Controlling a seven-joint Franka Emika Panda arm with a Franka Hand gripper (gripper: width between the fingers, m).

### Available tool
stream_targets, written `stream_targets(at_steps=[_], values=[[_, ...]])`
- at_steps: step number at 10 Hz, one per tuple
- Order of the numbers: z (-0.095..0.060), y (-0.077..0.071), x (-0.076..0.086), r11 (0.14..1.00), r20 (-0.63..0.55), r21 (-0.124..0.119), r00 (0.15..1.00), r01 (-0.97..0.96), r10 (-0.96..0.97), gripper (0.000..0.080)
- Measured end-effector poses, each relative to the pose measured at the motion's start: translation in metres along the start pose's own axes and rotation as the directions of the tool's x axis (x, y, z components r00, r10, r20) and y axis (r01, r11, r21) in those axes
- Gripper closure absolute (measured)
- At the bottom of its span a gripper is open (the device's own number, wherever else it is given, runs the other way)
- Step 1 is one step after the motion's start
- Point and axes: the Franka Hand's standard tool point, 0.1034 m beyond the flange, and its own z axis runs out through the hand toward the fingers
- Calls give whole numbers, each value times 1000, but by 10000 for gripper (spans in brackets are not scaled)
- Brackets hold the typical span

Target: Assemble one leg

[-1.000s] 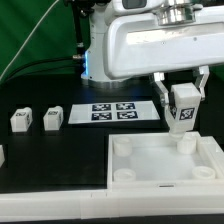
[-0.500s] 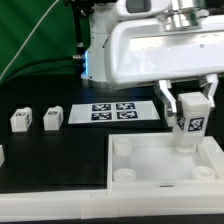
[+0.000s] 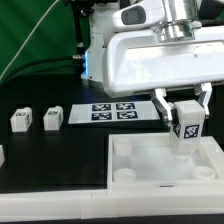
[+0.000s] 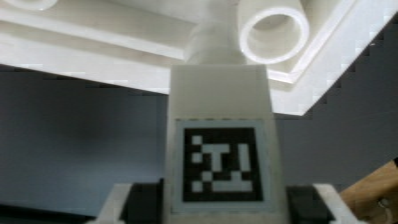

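Note:
My gripper is shut on a leg, a small white block with a black-and-white tag, held upright. Its lower end hangs beside the far right corner socket of the large white tray; it is not seated. In the wrist view the leg runs from between my fingers up beside the round socket of the tray. Two more legs lie on the black table at the exterior view's left.
The marker board lies flat on the table behind the tray. Another white part shows at the exterior view's left edge. The arm's white body fills the upper right of the exterior view.
The gripper with the leg has shifted slightly, first toward the exterior view's right and then back left, staying near the tray's far right socket. The other parts have not moved.

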Motion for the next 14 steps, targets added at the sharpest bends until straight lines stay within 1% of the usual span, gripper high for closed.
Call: stream_targets(at_steps=[1,3,4,8,10,14], values=[[2,-3,-6,1000,-1,2,1000,1,-1,506],[7,-18,-5,1000,0,17,1000,14,-14,506],[9,-23,-3,1000,-2,21,1000,19,-19,506],[16,-35,-3,999,1,34,1000,31,-31,506],[17,-38,-2,999,-14,33,999,35,-35,506],[18,-33,-1,999,-44,20,998,35,-34,506]])
